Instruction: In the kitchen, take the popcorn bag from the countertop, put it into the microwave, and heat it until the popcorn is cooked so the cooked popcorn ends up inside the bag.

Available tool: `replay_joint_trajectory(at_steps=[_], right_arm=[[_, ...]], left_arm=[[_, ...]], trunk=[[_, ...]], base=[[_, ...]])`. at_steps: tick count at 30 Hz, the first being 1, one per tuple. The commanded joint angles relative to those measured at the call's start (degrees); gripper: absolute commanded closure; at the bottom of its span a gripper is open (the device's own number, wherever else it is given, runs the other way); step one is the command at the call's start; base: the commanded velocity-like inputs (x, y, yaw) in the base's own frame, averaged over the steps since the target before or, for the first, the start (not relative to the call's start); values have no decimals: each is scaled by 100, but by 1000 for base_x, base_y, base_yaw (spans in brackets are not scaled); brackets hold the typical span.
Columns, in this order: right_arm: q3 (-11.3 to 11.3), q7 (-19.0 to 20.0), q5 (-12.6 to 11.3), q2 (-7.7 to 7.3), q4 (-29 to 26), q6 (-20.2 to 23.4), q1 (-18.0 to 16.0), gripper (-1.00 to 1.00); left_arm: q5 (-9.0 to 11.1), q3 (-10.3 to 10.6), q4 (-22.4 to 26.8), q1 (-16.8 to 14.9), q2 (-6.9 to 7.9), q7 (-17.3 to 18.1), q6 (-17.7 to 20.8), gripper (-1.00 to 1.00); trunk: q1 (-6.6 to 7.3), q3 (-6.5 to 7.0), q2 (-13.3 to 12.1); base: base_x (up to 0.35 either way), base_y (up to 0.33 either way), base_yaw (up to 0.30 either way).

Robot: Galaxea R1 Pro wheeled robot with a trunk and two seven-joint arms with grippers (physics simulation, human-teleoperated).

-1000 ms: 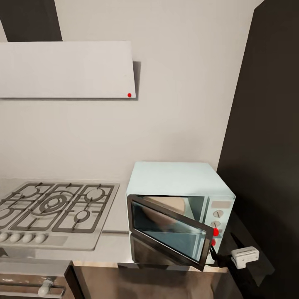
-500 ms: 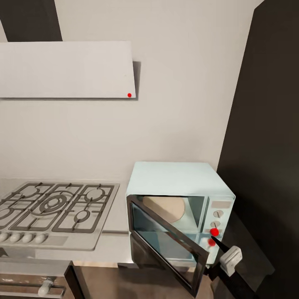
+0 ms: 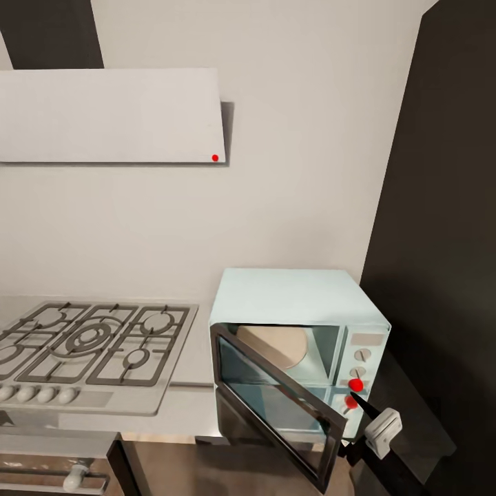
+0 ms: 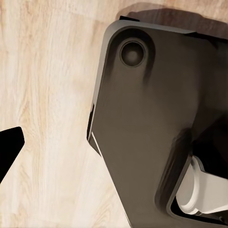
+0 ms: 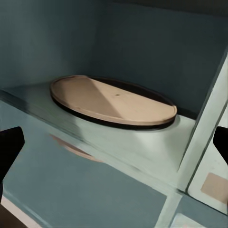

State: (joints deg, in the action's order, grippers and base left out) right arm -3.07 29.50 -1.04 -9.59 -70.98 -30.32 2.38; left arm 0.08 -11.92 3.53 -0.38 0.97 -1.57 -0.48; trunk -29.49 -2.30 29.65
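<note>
The microwave (image 3: 296, 344) sits at about five o'clock in the head view, on the countertop (image 3: 186, 406), its dark glass door (image 3: 279, 406) swung partly open toward us. Inside, a round tan turntable (image 3: 272, 344) lies flat on the cavity floor, and the right wrist view looks straight in at that same turntable (image 5: 111, 102) with pale teal walls behind it. On the control panel, round knobs (image 3: 361, 355) line up with two red marker dots by the lower ones. The right gripper (image 3: 368, 419) hangs just off the microwave's lower right corner, at four o'clock from the door; its dark fingertips (image 5: 9, 147) sit far apart at either edge of the wrist picture, so it is spread wide and holding nothing. The left wrist view looks down on a wooden floor (image 4: 47, 95) and the robot's dark base (image 4: 147, 123); one black fingertip (image 4: 7, 145) shows, and I cannot tell that hand's state. At nine o'clock from the microwave lies the gas hob (image 3: 89, 351), with a white hood (image 3: 110, 114) above.
</note>
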Motion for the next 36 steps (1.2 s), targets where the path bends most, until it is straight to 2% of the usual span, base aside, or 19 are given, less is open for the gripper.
replay_joint_trajectory(at_steps=[1,9,22,23,30,36], right_arm=[[-10,32,-11,1,-4,-6,-1,-100],[-42,30,-10,1,-4,-9,-1,-100],[-65,-64,-10,1,-4,0,-1,-100],[-67,-112,-10,1,-4,0,-1,-100],[-72,-1267,-36,17,-4,-12,-1,-100],[-70,-1547,-45,39,-8,-41,0,-100]], left_arm=[[1,-21,-2,-5,-2,-6,-5,-100],[1,-19,-2,-2,-17,-9,-5,-100],[1,-30,-2,-2,-44,-10,-5,-100],[1,-30,-2,-3,-44,-10,-5,-100],[1,-30,-2,-2,-44,-10,-5,-100],[1,-30,-2,-4,-44,-10,-5,-100]], trunk=[[-3,-10,9],[-3,-10,9],[-3,-10,9],[-3,-10,9],[-3,-10,9],[-3,-10,9]], base=[[0,0,92],[-14,-6,139],[-230,-100,193],[-58,-8,218],[-7,-1,247],[0,0,252]])
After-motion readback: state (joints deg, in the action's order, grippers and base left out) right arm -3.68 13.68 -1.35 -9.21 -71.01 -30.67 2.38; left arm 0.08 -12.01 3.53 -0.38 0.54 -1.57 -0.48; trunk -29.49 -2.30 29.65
